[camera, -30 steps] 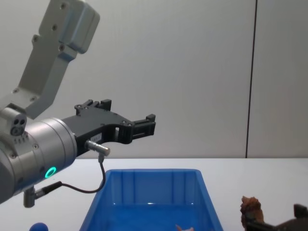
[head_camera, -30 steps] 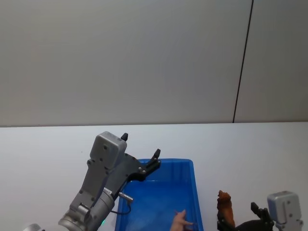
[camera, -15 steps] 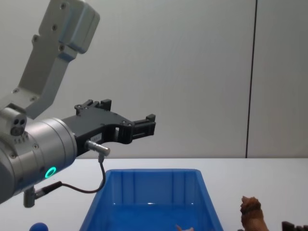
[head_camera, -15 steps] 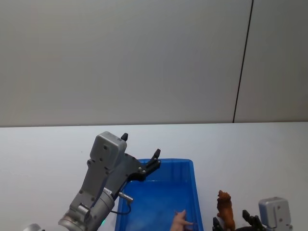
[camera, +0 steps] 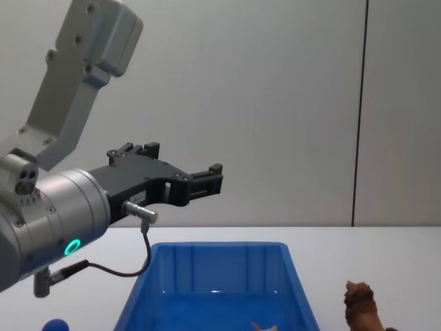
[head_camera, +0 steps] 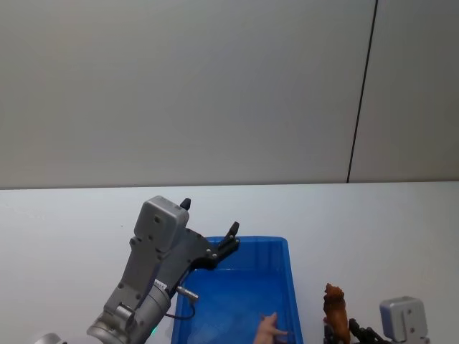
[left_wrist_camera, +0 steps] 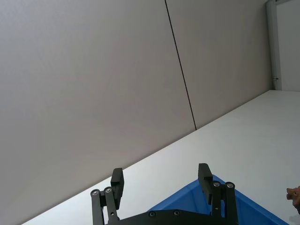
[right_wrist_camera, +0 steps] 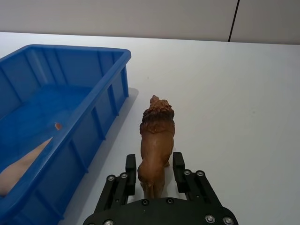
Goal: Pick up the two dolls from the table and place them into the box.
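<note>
While the brown lion (right_wrist_camera: 157,136) stands upright on the smooth white table (right_wrist_camera: 243,93), just beside the long outer wall of the box (right_wrist_camera: 79,48) and facing away from the robot, the right gripper (right_wrist_camera: 154,161) sits low behind it with its two black fingers spread to either side of the hindquarters. It is released rather than clenched, and a sliver of table shows between one finger and the lion's leg. The lion looks like hard moulded plastic, with a shaggy ridged mane and a smoother tan back. The pig (right_wrist_camera: 18,166) is pale pink and smooth. It lies on the floor of the box towards the near end, and only part of it can be seen. The box is a bright blue rectangular plastic bin with sloping walls, upright ribs along the outside and a rolled rim. The left gripper (left_wrist_camera: 161,174) hangs in the air above the far end of the box. Its flat black bolted fingers are wide apart and empty, on a grey cylindrical wrist. That makes two dolls, one in the box and one outside it, one box and two grippers. One small blue ball (camera: 55,324) lies on the table to the left of the box, in front of a plain grey wall (camera: 275,103).
</note>
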{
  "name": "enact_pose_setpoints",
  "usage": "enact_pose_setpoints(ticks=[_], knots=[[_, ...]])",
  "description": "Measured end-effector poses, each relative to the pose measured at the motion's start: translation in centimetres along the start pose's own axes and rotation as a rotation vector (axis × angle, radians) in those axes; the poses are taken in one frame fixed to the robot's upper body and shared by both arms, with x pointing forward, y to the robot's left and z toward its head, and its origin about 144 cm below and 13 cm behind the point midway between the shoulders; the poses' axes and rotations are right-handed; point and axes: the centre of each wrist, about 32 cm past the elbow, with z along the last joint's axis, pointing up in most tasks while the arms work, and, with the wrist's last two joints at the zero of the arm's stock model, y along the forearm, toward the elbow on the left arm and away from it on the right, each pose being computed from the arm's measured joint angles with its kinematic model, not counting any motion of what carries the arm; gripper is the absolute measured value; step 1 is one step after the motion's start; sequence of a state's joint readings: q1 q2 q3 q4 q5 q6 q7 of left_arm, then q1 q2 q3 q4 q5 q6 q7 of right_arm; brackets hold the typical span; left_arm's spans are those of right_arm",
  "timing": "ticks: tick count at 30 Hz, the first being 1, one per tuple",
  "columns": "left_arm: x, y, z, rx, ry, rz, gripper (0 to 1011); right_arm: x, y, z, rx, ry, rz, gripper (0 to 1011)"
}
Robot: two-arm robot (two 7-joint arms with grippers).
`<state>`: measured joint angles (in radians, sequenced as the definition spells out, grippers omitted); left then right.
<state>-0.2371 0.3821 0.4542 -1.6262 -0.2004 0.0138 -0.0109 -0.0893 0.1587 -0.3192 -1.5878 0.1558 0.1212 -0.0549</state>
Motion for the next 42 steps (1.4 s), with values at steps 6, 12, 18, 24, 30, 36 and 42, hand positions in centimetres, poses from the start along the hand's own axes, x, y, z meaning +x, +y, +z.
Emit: enact_pose_setpoints(ticks=[6, 12, 18, 24, 30, 36, 42], knots=[[0.0, 0.0, 0.0, 0.000, 0.000, 0.000, 1001, -0.1, -0.1, 0.2, 0.006, -0.009, -0.014, 316], [0.0, 0.0, 0.0, 0.000, 0.000, 0.000, 1001, -0.2, -0.3, 0.6, 0.027, -0.026, -0.032, 293], [0.0, 0.0, 0.0, 0.000, 0.000, 0.000, 1001, -0.2, -0.5, 1.2, 0.066, -0.048, -0.044, 293], [0.0, 0.0, 0.0, 0.000, 0.000, 0.000, 1001, 0.0, -0.6, 2.1, 0.128, -0.071, -0.037, 293], [0.0, 0.0, 0.0, 0.000, 0.000, 0.000, 1001, 0.3, -0.5, 3.0, 0.189, -0.074, 0.011, 291], [0.0, 0.0, 0.0, 0.000, 0.000, 0.000, 1001, 0.5, -0.2, 3.8, 0.226, -0.062, 0.071, 291], [0.0, 0.0, 0.0, 0.000, 0.000, 0.000, 1001, 0.6, 0.5, 4.8, 0.255, -0.039, 0.151, 293]])
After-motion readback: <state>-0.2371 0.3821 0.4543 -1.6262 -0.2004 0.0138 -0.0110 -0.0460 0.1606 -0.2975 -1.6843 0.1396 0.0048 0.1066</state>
